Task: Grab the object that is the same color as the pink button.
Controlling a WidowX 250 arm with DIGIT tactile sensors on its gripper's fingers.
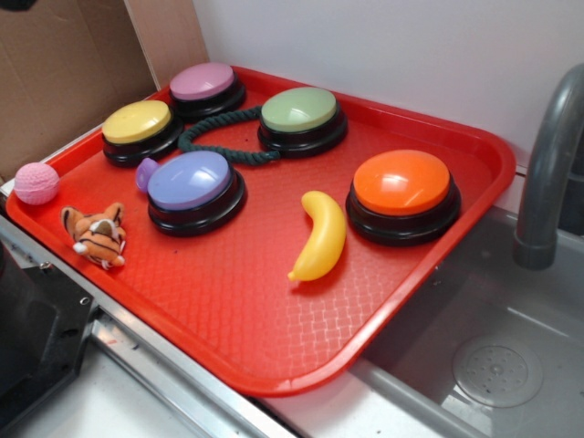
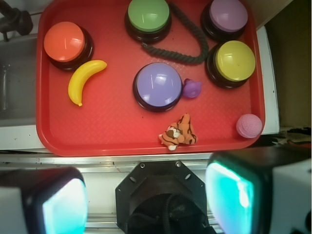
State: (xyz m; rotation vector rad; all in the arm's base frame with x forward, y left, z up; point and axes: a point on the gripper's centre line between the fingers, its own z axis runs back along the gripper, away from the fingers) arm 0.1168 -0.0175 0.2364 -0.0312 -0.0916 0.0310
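Exterior view
Pink ball (image 1: pixel 36 182): at the far left corner of the red tray (image 1: pixel 274 319), on its rim, just left of the yellow button (image 1: pixel 139 130).
Pink button (image 1: pixel 204 88): behind the yellow button, at the tray's back edge.
Claw: not seen here.

Wrist view
Gripper (image 2: pixel 146 195): released, jaws spread wide, hanging off the tray's near edge.
Ball from claw: ahead and to the right, the pink ball (image 2: pixel 249 126) just beyond the right finger (image 2: pixel 234 190).
Long axis: none, the ball is round.
Neighbours: tiger toy (image 2: pixel 178 133) left of the ball; purple piece (image 2: pixel 192 88) against the lavender button (image 2: pixel 158 86).
In the way: nothing, as I judge it; the tray lip beside the ball may crowd one finger.
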